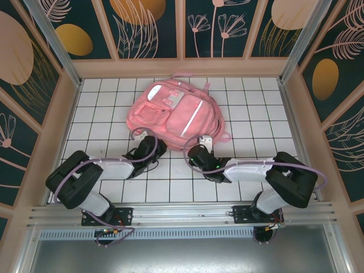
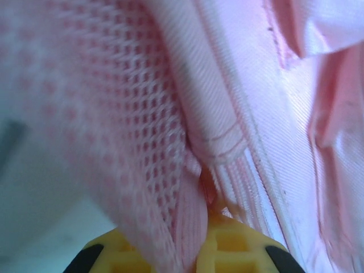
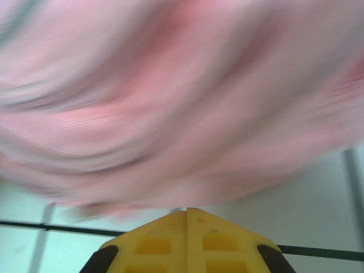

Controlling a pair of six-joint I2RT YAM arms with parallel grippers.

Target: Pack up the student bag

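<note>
The student bag (image 1: 176, 111), a large pink backpack with pale strips, lies flat on the white tiled table toward the back. My left gripper (image 1: 156, 145) is at the bag's near left edge. In the left wrist view the left gripper (image 2: 206, 213) is shut, with a fold of pink mesh and ribbed fabric of the bag (image 2: 114, 114) pinched between its yellow fingers (image 2: 244, 247). My right gripper (image 1: 200, 149) sits at the bag's near right edge. Its yellow jaws (image 3: 186, 210) are pressed together with nothing between them, just under the blurred pink bag (image 3: 170, 102).
The white tiled table (image 1: 102, 114) is boxed in by pale side walls and decorated panels. A pink strap (image 1: 224, 136) trails off the bag's right side. Purple cables loop along both arms. Bare tiles lie to the left, right and front of the bag.
</note>
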